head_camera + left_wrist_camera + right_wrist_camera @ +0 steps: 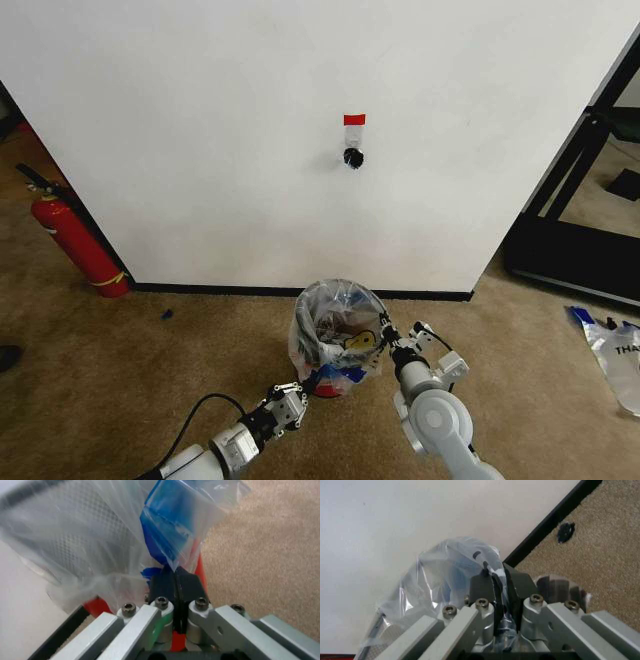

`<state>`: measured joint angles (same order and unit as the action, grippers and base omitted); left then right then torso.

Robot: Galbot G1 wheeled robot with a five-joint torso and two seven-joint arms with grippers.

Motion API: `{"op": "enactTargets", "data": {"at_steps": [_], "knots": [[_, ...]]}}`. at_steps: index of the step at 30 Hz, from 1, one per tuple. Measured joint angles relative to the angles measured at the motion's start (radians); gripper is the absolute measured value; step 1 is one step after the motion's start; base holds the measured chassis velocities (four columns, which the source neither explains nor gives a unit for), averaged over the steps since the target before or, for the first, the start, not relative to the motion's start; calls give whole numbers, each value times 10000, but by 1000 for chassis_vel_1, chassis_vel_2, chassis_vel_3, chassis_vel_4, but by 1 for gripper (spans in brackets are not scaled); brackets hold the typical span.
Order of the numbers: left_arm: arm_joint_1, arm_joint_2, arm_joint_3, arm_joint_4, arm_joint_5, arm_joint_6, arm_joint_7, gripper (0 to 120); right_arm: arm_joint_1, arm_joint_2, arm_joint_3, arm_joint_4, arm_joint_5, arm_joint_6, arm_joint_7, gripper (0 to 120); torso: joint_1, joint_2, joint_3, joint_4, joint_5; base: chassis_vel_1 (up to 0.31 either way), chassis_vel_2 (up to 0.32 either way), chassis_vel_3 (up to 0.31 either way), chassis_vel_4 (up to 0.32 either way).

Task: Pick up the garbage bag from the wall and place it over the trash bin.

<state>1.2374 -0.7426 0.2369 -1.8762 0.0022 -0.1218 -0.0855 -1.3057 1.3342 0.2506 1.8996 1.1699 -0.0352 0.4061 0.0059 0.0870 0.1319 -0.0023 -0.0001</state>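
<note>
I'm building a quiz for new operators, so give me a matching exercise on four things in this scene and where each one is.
Things:
1. garbage bag
2. fire extinguisher
3. black hook
4. left gripper

Places:
A. on the wall, under red tape
B. draped over the trash bin
C. low beside the bin, shut on the bag
D. left end of the wall

Pairs: 1-B, 2-D, 3-A, 4-C
</note>
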Motion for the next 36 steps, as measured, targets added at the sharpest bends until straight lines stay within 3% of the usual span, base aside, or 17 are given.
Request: {"op": "enactTargets", "data": {"at_steps": [7, 9, 15, 18, 21, 23, 30, 36], "knots": [[420, 222, -335, -412, 75, -86, -110, 11, 84, -42, 15, -257, -124, 59, -2, 1, 0, 0, 0, 0, 0, 0, 0, 0, 0], [716, 358, -852, -863, -131, -268, -137, 23, 94, -47, 18, -367, -174, 99, -26, 1, 0, 0, 0, 0, 2, 0, 0, 0, 0], [1089, 607, -1463, -1579, -525, -422, -77, 40, 139, -75, 13, -459, -230, 123, -46, 1, 0, 0, 0, 0, 2, 0, 0, 0, 0], [1405, 846, -1749, -2126, -577, -576, 111, 56, 184, -88, 10, -540, -275, 136, -59, 1, 0, 2, 0, 0, 2, 0, 0, 0, 0], [1492, 928, -1798, -2283, -579, -635, 190, 62, 187, -88, 8, -552, -291, 139, -61, 1, 0, 2, 0, 0, 0, 0, 0, 0, 0], [1495, 975, -1815, -2406, -636, -677, 247, 73, 188, -90, 5, -552, -332, 142, -67, 1, 0, 2, 0, 1, 0, 0, 0, 0, 0], [995, 759, -1446, -2456, -1069, -399, 275, 97, 139, -136, -14, -546, -423, 148, -86, 1, 0, 2, 0, 0, 1, 0, 0, 0, 0], [662, 698, -1004, -2340, -1041, 108, 341, 97, 253, -160, -178, -571, -433, 144, -89, 1, 0, 2, 0, 3, 3, 0, 0, 0, 0]]}}
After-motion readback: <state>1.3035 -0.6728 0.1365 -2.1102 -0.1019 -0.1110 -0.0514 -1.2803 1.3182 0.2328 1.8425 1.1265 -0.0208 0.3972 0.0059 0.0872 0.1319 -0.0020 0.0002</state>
